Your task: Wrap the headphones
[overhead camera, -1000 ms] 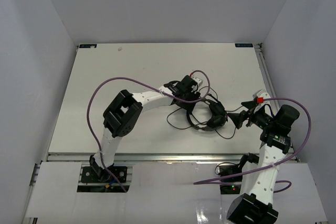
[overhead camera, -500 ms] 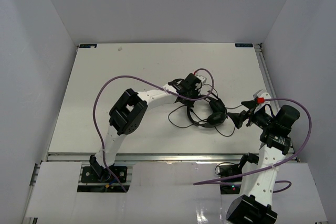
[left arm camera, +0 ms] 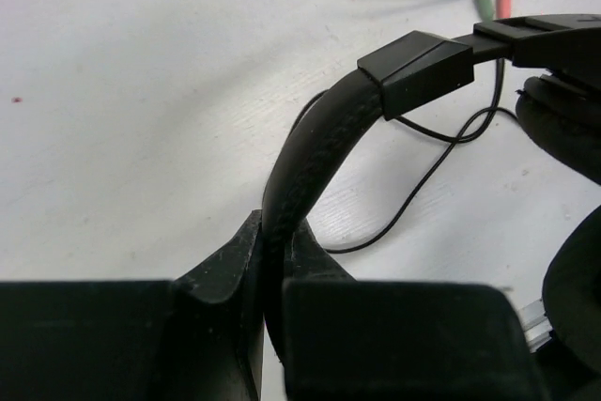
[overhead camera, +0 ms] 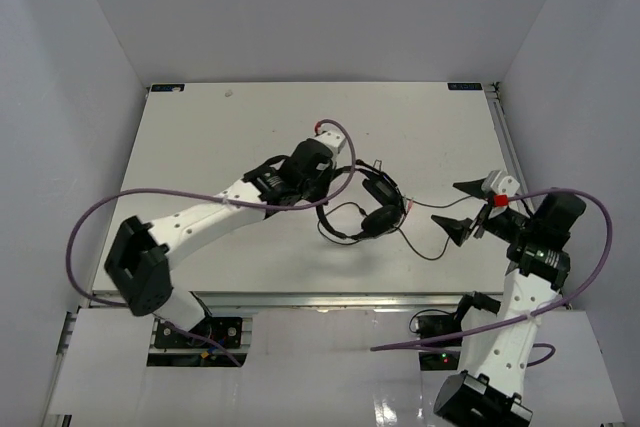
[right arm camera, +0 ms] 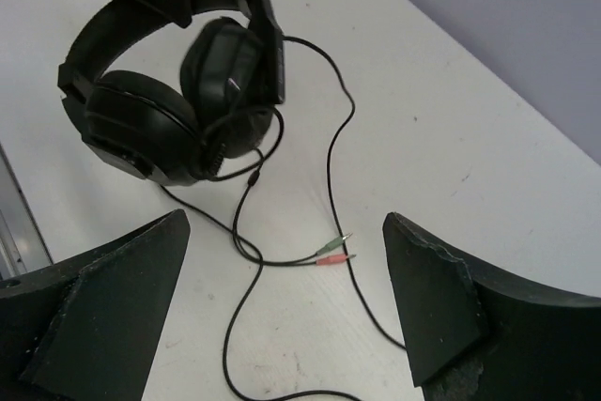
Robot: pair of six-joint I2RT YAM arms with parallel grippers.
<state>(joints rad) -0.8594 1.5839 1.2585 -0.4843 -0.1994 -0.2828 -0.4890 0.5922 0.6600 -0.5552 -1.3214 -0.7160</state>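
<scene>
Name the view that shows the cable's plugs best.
Right wrist: the plugs lie unobstructed on the table, green and pink tips distinct. Left wrist catches them small at its top edge. In the top view they are too small to make out.

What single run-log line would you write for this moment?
left gripper: shut on headphones headband | right gripper: open, facing plugs | cable: loose on table
</scene>
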